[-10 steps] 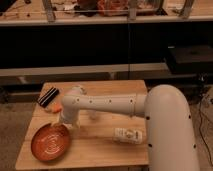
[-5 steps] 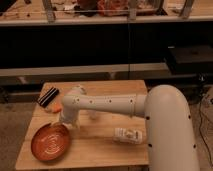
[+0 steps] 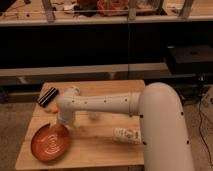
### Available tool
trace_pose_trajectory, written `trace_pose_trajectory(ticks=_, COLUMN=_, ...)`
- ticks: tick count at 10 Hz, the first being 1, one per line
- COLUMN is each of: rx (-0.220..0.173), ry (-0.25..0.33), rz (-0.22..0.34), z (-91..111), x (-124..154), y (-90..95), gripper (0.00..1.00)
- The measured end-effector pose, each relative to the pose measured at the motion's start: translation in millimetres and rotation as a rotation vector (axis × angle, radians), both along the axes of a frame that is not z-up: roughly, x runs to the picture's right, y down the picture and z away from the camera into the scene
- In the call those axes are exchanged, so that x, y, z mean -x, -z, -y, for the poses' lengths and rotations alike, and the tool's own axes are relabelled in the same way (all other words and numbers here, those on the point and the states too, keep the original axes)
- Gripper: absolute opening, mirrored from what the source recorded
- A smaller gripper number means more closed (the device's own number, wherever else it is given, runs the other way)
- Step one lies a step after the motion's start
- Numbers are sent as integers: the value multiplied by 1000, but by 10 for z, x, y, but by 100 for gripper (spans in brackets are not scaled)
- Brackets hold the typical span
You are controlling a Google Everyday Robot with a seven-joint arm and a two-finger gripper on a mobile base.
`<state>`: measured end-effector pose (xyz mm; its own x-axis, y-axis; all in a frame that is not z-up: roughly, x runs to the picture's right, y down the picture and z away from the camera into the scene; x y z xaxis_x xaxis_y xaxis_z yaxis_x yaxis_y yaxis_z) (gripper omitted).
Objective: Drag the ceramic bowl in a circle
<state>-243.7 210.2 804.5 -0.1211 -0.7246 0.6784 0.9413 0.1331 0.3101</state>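
Camera view: the bowl [image 3: 51,142] is seen at the front left corner of the bench [image 3: 100,150]. The pincer [image 3: 62,123] is lowered at the bowl's far rim; whether anything is gripped cannot be told. The bowl is judged stiff, fairly heavy, glazed, slippery and chippable. The rim is best pinched or pressed from inside, so a sliding drag is allowed.

arm: stretched left, wrist bent down | gripper [image 3: 61,125]: low, apparently hidden under wrist
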Motion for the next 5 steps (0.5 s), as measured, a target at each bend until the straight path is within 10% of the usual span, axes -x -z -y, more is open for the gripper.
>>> trace_pose_trajectory(ticks=5, rx=0, ry=8, rz=-11, z=-40, x=-39, y=-7, gripper=57)
